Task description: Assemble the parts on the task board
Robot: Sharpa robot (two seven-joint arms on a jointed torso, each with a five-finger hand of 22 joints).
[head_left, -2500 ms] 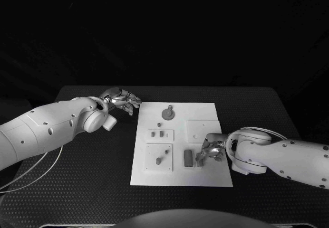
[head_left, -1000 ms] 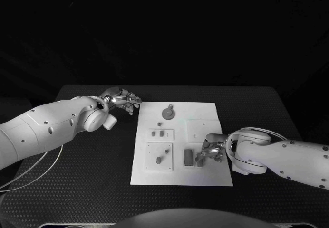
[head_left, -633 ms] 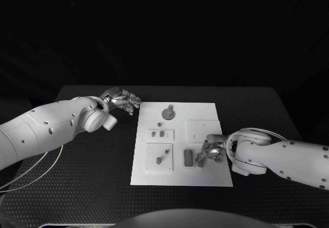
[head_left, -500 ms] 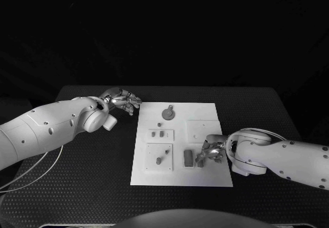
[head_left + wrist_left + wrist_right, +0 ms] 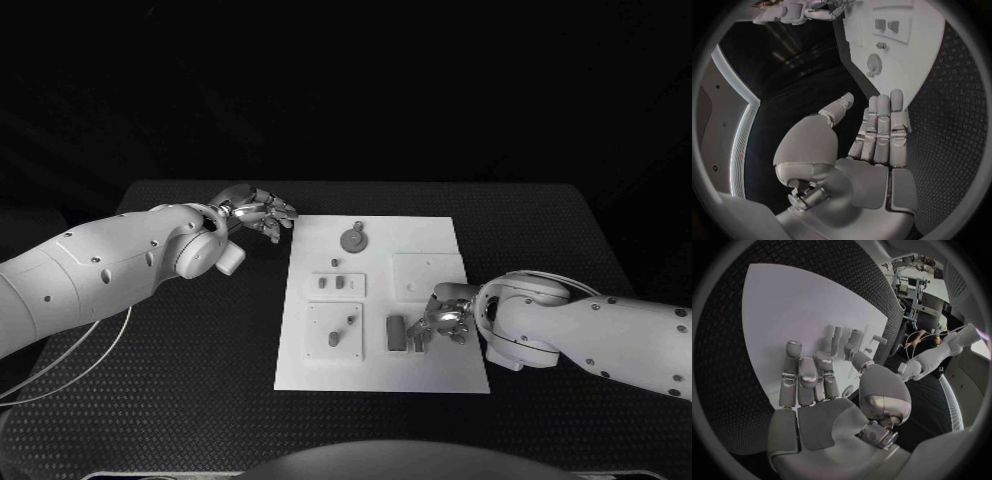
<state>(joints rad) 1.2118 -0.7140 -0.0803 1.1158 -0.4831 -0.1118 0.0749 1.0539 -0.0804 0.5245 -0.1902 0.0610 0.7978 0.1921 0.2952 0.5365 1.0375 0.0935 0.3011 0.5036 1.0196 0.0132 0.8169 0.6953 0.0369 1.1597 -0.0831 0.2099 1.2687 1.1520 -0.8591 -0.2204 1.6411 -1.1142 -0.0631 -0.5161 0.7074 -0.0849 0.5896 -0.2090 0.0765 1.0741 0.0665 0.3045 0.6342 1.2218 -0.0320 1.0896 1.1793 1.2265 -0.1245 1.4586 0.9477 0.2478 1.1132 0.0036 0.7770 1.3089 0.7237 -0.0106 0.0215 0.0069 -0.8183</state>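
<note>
The white task board (image 5: 433,370) lies in the middle of the black table. On it are a round grey part (image 5: 353,238), a small peg (image 5: 335,262), two small parts in a raised plate (image 5: 338,284) and a dark oblong block (image 5: 395,332). My right hand (image 5: 438,324) rests low over the board's right side, fingertips just beside the block, and I see nothing held in it. In the right wrist view its fingers (image 5: 804,377) lie stretched over the board (image 5: 779,305). My left hand (image 5: 257,213) hovers off the board's far left corner, fingers straight, holding nothing.
A second raised plate (image 5: 315,345) with small parts sits at the board's near left, and a plain raised square (image 5: 427,268) at its right. Bare black table surrounds the board. A pale cable (image 5: 80,365) loops under my left arm.
My right hand has crept a little to the left, closer to the dark block. My left arm has stayed still.
</note>
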